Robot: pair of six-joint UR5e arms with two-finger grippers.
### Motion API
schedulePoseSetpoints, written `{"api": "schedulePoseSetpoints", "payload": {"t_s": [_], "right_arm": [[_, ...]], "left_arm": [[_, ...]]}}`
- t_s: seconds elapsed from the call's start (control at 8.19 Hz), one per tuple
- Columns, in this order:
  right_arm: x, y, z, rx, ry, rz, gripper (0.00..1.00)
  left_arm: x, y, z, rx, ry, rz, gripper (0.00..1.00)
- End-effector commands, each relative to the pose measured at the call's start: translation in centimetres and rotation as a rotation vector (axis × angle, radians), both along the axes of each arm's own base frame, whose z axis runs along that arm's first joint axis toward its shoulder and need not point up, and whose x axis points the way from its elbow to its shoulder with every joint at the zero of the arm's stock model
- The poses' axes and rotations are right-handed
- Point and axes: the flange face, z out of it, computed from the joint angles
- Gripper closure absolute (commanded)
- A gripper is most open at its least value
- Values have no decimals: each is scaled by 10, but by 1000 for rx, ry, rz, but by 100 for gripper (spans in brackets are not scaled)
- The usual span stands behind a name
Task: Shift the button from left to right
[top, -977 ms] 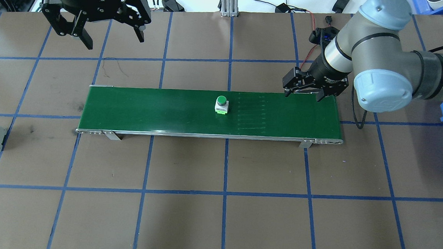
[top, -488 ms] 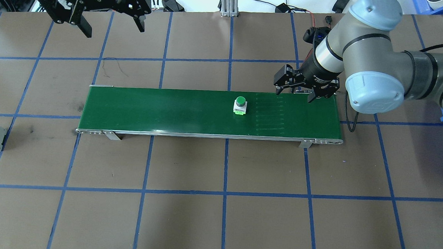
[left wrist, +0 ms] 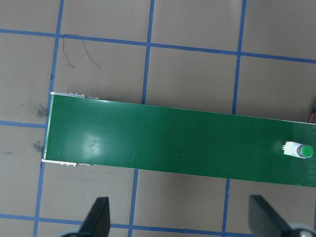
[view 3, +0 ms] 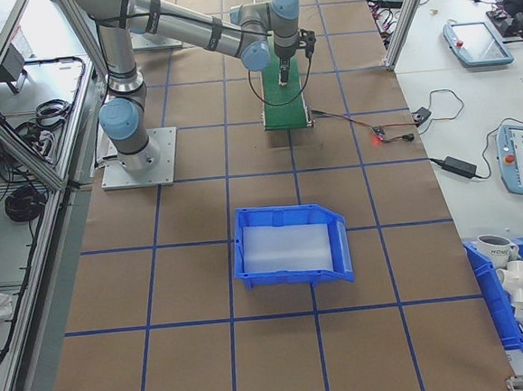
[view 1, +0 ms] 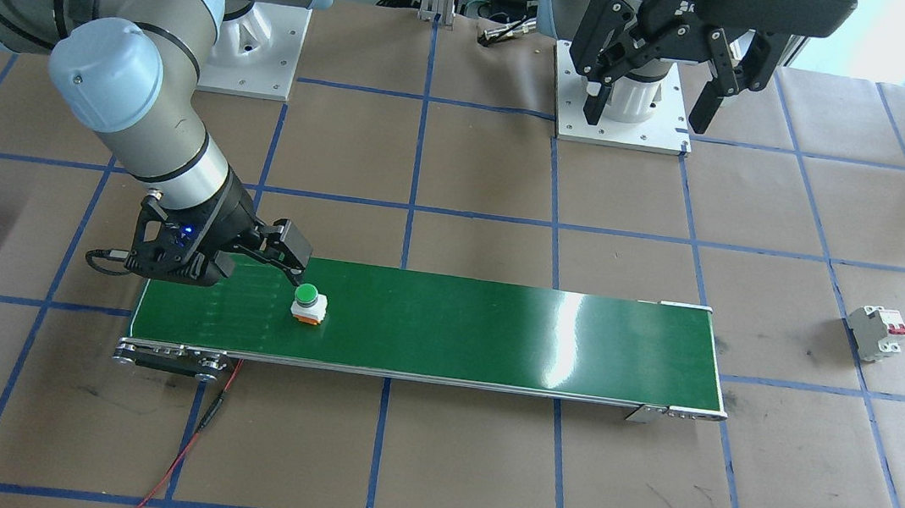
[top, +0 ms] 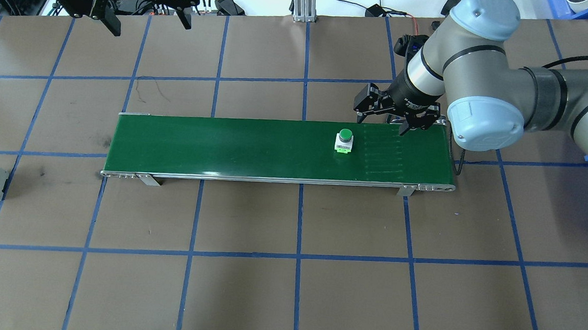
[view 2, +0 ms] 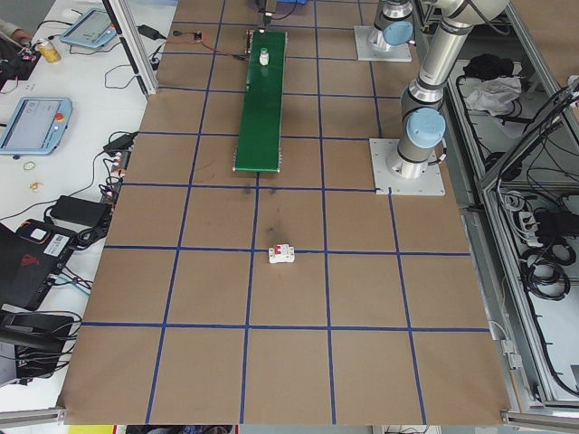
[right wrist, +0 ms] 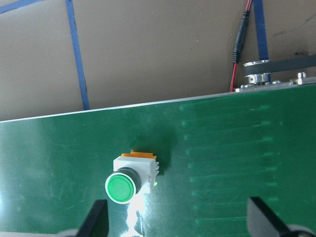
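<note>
The button [top: 345, 140] stands upright on the green belt [top: 223, 145] near its right end. The right gripper [top: 392, 115] hangs open over the belt's far edge, just beside it; the left gripper [top: 145, 8] is open too, well apart, above the table's far left corner.

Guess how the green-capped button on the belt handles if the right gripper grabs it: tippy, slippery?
The button looks rigid: a moulded whitish body under a round green cap. It stands upright on a small base on the belt, so a one-sided nudge could probably tip it. The round cap may slip; the squarer body likely grips better.
</note>
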Motion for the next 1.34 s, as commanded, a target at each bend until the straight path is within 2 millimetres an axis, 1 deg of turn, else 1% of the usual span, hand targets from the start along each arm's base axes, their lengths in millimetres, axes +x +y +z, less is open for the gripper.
{"api": "schedulePoseSetpoints", "payload": {"t_s": [0.0, 0.12, 0.24, 0.37, 0.49, 0.61, 0.73, 0.85, 0.98, 1.1, 1.22], "right_arm": [[-1, -13, -36, 40, 20, 11, 3], [-6, -18, -49, 57, 25, 12, 9], [-17, -21, -56, 55, 50, 60, 34], [-36, -24, -58, 45, 81, 134, 72], [-60, -28, -57, 37, 94, 158, 95], [-77, -28, -55, 52, 91, 141, 100], [-81, -28, -53, 48, 93, 149, 100], [-86, -27, -46, 41, 140, 179, 100], [-95, -27, -31, 63, 175, 272, 100], [-121, -36, 4, 89, 171, 342, 100], [-159, -36, 39, 114, 186, 410, 100]], "left_arm": [[0, -1, -2, 3, 2, 1, 0], [-1, -3, -3, 6, 3, 0, 0], [-1, -2, -2, 3, 3, -1, 0], [-2, -4, -5, 10, 9, -1, 0], [-3, -3, -4, 10, 24, -4, 0], [-3, -3, -3, 9, 24, -4, 0], [-3, -2, -3, 9, 24, -4, 0], [-3, -2, -3, 9, 26, -4, 0], [-3, -2, -3, 9, 26, -4, 0], [-3, -2, -3, 9, 27, -4, 0], [-3, -2, -3, 9, 28, -3, 0]]}}
